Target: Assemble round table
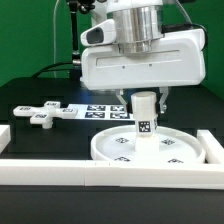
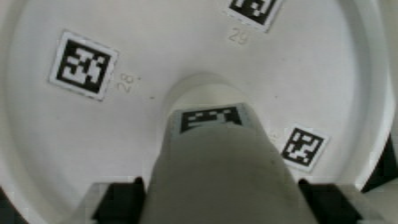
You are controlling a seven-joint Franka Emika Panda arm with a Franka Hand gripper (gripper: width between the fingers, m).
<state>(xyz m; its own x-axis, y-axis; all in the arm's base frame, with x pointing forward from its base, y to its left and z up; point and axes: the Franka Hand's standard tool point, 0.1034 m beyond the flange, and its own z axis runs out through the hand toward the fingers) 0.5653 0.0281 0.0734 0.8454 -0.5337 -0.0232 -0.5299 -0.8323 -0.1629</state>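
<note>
The large white rimmed disc point(image 1: 145, 148) lies on the black table near the front border wall, with square tags on its face. The short tagged cylinder leg point(image 1: 144, 115) stands upright over the disc's middle. My gripper point(image 1: 143, 100) is shut on the leg's top end. In the wrist view the leg point(image 2: 217, 150) runs down from between the black fingers point(image 2: 119, 198) to the disc point(image 2: 107, 120); whether its end touches the disc I cannot tell. The cross-shaped foot point(image 1: 42, 113) lies on the table at the exterior view's left.
The marker board point(image 1: 98, 110) lies flat behind the disc. Long white border walls run along the front point(image 1: 110, 174) and at both sides point(image 1: 213, 146). A green screen stands behind.
</note>
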